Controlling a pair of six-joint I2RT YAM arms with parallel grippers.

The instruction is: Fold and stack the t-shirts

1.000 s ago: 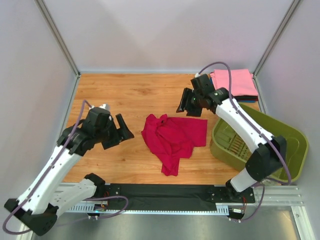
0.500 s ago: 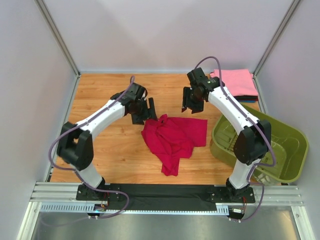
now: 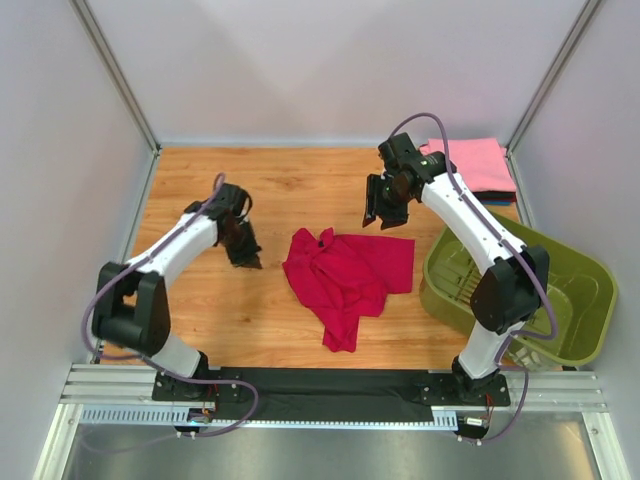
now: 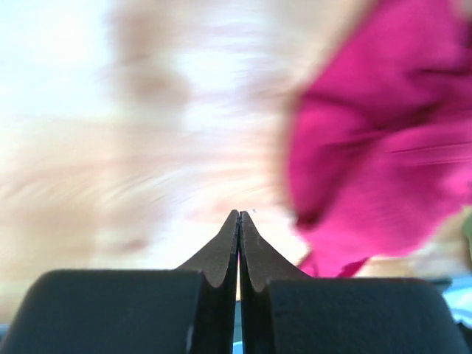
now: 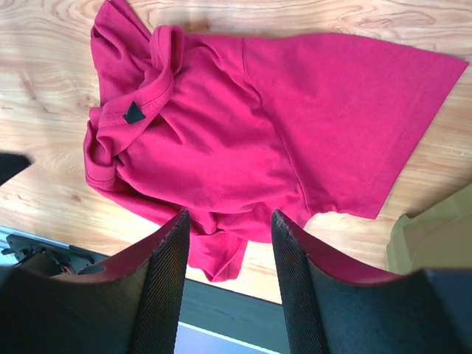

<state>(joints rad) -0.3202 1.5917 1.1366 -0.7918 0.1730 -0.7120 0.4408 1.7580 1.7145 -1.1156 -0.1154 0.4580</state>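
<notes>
Worktop: wood, walled on three sides.

Olive-green basket is at the right edge, just beside the red tee's right side. Can't tell if they touch.

Red t-shirt lies mid-worktop, unfolded and rumpled. Its left side is bunched around the collar, the right side is flatter, and one flap trails toward the near edge.

Folded stack is in the far right corner, behind the basket, with pink on top and darker layers showing under its near edge.

Right gripper hangs over the bare worktop just beyond the tee's far edge. Its jaws are parted with nothing between them. In the right wrist view the t-shirt fills the frame past the gripper, with clear air in between.

Left gripper is left of the tee, near but apart, with its jaws pressed together on nothing. The left wrist view is motion-blurred. The gripper tips meet, and the tee is off to the right. Probably low over the wood, but not touching it.

There's a small black triangle label on the collar.
</notes>
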